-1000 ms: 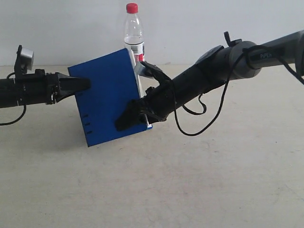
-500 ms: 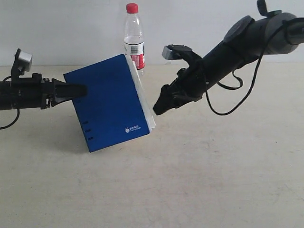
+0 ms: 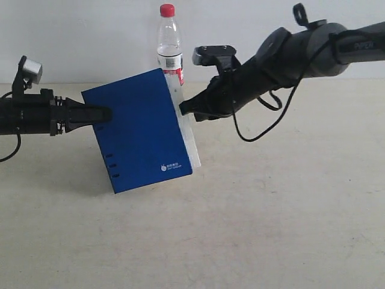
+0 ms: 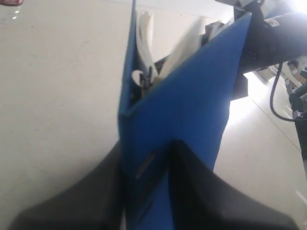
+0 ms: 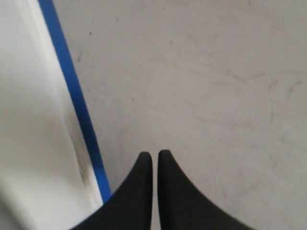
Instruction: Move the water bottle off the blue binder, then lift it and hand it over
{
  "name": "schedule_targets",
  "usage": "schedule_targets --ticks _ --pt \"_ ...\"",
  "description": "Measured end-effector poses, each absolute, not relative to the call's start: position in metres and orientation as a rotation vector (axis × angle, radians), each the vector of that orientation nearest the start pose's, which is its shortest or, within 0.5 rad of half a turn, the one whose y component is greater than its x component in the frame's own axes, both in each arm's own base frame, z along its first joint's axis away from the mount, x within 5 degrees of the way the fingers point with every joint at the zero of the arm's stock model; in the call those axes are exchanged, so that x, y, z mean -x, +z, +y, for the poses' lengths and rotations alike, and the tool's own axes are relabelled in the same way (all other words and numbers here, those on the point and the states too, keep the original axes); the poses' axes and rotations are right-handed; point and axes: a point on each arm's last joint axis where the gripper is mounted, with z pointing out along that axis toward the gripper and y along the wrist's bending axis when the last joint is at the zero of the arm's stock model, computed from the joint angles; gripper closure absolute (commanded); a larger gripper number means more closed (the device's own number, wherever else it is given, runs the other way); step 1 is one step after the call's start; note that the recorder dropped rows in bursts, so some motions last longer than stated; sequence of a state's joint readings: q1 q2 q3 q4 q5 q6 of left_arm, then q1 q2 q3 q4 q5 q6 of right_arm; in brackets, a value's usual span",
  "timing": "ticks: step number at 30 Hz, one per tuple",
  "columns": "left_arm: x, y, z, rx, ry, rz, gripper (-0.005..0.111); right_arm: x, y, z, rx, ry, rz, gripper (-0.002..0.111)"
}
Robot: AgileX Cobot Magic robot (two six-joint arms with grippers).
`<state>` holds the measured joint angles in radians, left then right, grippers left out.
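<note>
1. Ext. view: the blue binder [image 3: 141, 132] is standing on edge and tilting, cover w/ white logo [image 3: 168, 166] facing the cam. The L gripper [image 3: 103, 114] is coming in from the left at its spine side, and the R gripper [image 3: 184, 108] is hovering by the page edge, upper right. Can't tell here how either set of jaws is standing.
2. L wrist view is settling that: the L gripper [image 4: 146, 143] is clamping the blue binder [image 4: 192, 110] at the spine, one finger [image 4: 96, 191] on each cover. The covers are splaying open in a V, and white pages [image 4: 144, 28] are showing inside.
3. R wrist view: the R gripper [image 5: 155, 155] is showing its tips pressed together w/ nothing between. It's pointing at the bare table [image 5: 201, 86], just beside the binder's blue edge [image 5: 72, 81] and the pages [image 5: 29, 120], not touching either.
4. The water bottle [image 3: 169, 48] is showing in the ext. view (its lower end also at the top left corner of the L wrist view): standing upright behind the binder's top corner, near the back wall [image 3: 90, 36], red cap up. The binder is hiding its base. Neither gripper is touching it.
5. Around: a black cable [image 3: 258, 129] is hanging in a loop under the R arm. The R arm [image 4: 268, 43] is also filling the far side of the L wrist view, past the binder.
</note>
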<state>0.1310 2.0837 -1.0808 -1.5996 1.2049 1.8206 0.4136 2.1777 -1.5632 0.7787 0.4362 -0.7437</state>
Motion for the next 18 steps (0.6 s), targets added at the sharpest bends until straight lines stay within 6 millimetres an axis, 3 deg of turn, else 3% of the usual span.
schedule_targets --ticks 8,14,18 --pt "-0.371 0.143 -0.037 -0.565 -1.236 1.961 0.102 -0.419 0.15 0.261 0.63 0.443 2.214 0.109" --pt "-0.371 0.142 -0.034 -0.558 -1.232 1.964 0.102 -0.416 0.148 0.272 0.682 0.394 2.158 0.109" --pt "-0.371 0.142 -0.034 -0.558 -1.232 1.964 0.102 -0.417 0.147 0.271 0.6 0.418 2.176 0.109"
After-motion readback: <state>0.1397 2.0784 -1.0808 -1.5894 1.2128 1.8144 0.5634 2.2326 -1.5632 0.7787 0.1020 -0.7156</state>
